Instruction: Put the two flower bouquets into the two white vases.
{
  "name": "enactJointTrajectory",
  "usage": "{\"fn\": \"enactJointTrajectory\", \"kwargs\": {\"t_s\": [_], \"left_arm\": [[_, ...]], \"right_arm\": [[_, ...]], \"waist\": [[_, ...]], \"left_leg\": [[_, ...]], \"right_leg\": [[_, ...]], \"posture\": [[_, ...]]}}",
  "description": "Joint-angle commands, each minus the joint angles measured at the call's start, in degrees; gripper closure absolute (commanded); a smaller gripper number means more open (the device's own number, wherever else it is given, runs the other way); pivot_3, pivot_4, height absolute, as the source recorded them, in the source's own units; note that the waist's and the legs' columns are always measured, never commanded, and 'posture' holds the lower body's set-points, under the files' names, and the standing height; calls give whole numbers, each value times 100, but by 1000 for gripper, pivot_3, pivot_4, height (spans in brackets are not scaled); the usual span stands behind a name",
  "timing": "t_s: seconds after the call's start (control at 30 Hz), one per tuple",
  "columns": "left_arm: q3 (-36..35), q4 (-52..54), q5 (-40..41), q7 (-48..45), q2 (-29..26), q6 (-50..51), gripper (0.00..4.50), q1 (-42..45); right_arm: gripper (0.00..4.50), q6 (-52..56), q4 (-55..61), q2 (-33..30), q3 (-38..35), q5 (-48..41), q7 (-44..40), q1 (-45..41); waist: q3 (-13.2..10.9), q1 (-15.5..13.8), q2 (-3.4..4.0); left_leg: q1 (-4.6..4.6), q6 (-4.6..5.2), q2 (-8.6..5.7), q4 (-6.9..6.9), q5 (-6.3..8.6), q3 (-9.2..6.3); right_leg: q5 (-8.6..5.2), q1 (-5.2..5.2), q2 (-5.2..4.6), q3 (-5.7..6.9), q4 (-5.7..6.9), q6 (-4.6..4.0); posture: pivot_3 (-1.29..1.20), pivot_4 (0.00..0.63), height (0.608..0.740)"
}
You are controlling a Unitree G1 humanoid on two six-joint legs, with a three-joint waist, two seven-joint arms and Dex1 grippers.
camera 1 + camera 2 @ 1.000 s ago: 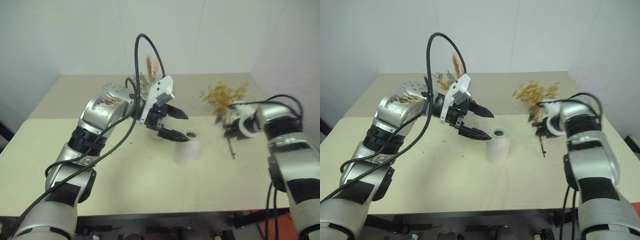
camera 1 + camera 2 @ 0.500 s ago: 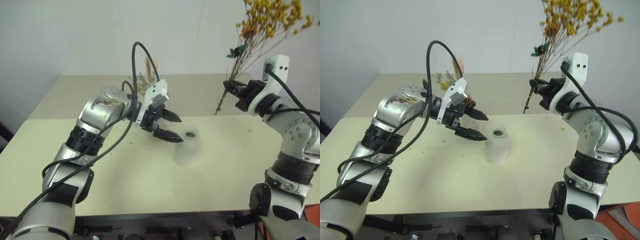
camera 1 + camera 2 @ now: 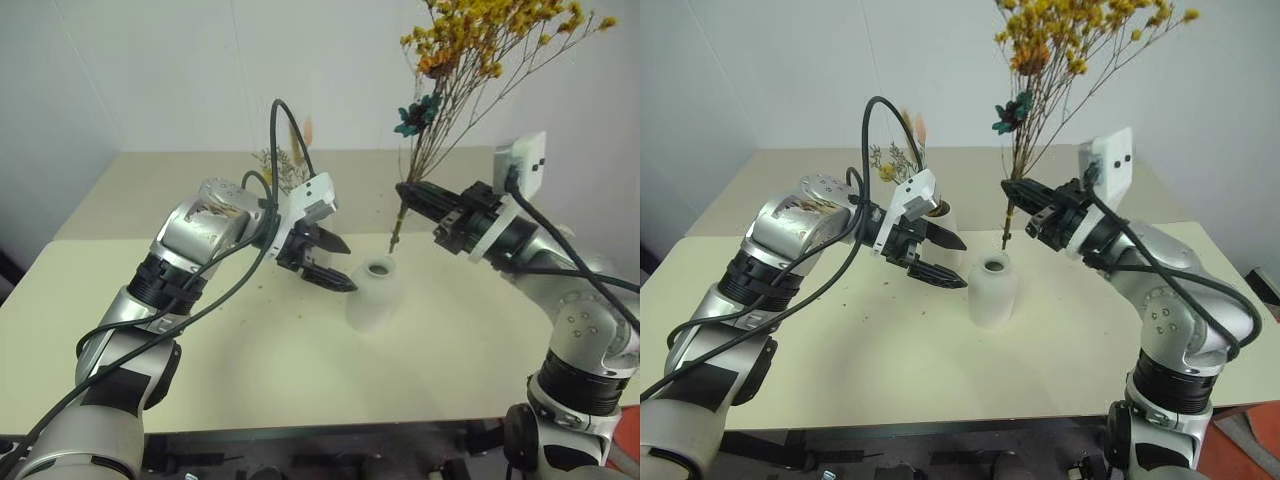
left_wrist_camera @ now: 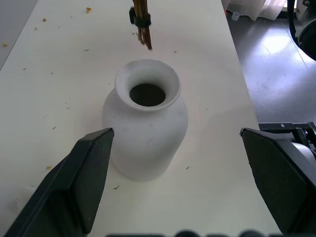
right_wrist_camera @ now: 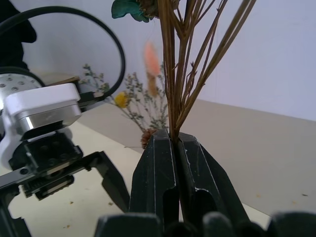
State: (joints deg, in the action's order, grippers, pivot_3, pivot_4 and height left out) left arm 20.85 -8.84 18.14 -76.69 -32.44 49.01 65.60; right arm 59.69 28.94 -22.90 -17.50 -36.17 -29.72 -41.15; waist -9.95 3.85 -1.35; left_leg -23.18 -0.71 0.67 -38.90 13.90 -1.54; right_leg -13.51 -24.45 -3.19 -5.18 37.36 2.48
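Observation:
The bell-shaped white vase stands mid-table with its mouth uncovered. My left gripper hovers open just to its left, and in the left wrist view a finger sits on each side of the vase without touching it. My right gripper is shut on the stems of the bushy orange-yellow bouquet and holds it upright. The stem ends hang just behind and above the vase mouth. The sparse bouquet stands in the tall white vase, which is mostly hidden behind my left gripper.
The beige table carries scattered flower crumbs. A black cable arcs above my left wrist. A white wall stands close behind the table's far edge.
My right gripper lifted the orange-yellow bouquet off the table at the right, turned it upright and carried it left toward the bell vase. The left gripper stayed by the vase.

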Motion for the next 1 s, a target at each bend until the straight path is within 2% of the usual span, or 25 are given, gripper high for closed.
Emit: {"fn": "enactJointTrajectory", "kwargs": {"t_s": [0.03, 0.3, 0.5, 0.6, 0.93, 1.0], "left_arm": [[-44, 95, -36, 54, -5, -28, 0, 80], [-59, 97, -46, 91, -55, -77, 0, 61], [-75, 133, -42, 98, -87, -96, 0, 48], [-79, 152, -41, 118, -88, -105, 0, 47], [-66, 142, -44, 116, -86, -133, 0, 90], [-70, 128, -44, 112, -83, -142, 0, 107]], "right_arm": [[4474, -525, 103, -64, 334, 146, 57, 125], [4474, -1312, -70, -123, 1006, 600, 76, 647], [4474, -1551, -44, -219, 1114, 632, -22, 973], [3709, -1768, -82, -300, 1197, 757, -69, 1273], [210, -2111, 50, -563, 1157, 884, -133, 1641], [210, -2141, 118, -719, 1031, 848, -202, 1747]], "waist": [[0, -4, 0], [0, -18, 0], [0, -26, 0], [0, -43, 0], [0, -56, -1], [0, -79, -1]], "left_leg": [[0, 0, 1, 0, 0, 0], [-4, 0, 0, 0, 0, -1], [-4, 0, 0, 0, 0, -1], [-3, 0, 0, 0, 0, -2], [-3, 0, 0, -1, 0, -1], [-3, 0, 0, -1, 0, -2]], "right_leg": [[0, 0, 0, 1, -3, 0], [0, 1, -1, 2, -12, 0], [0, 2, 0, 2, -12, 0], [0, 4, 0, 3, -14, 0], [0, 5, 1, 2, -15, 0], [0, 6, 0, 3, -16, 0]], "posture": [[0, 150, 740], [0, 150, 740], [0, 150, 740], [0, 150, 740], [0, 150, 740], [0, 150, 740]]}}
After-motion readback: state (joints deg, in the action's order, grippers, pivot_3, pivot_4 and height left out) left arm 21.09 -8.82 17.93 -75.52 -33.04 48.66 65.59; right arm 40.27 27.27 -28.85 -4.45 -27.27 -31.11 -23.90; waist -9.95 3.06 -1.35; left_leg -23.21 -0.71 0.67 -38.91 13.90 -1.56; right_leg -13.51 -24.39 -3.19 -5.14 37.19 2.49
